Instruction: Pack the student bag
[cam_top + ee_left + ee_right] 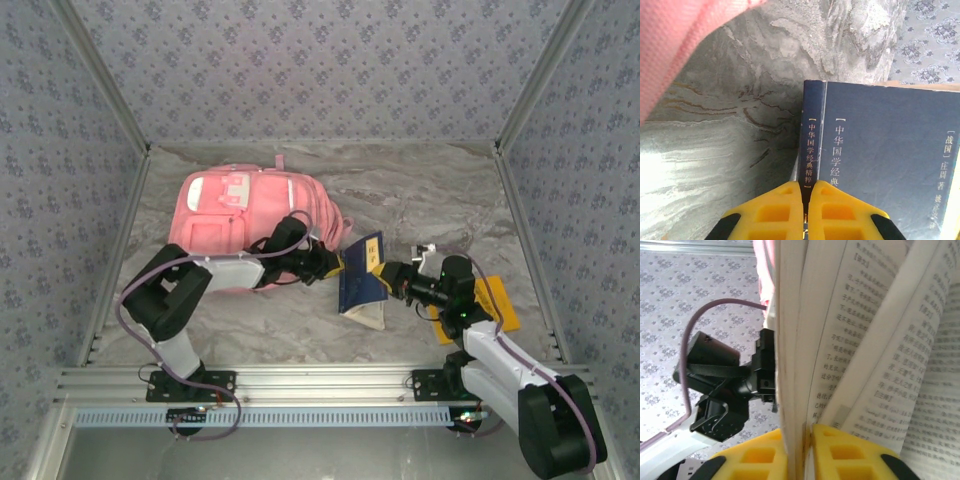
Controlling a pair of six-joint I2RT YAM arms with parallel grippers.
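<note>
Site: I see a lab test cell | floral-papered walls (300,70) | marble-print tabletop (430,195) | aluminium frame rails (320,381)

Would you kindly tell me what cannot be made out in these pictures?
Top view: the student bag's near side, covered by the left arm.
Left wrist view: the book's lower spine lettering, hidden behind the left gripper.
Top view: the orange sheet, partly under the right arm.

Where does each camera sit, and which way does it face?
Top external: above and behind the bases, looking down on the table; both arms, left gripper and right gripper gripping the blue book beside the student bag.
Left wrist: looks along its yellow fingers at the book's spine.
Right wrist: looks past its fingers into the pages.
All share the book.
</note>
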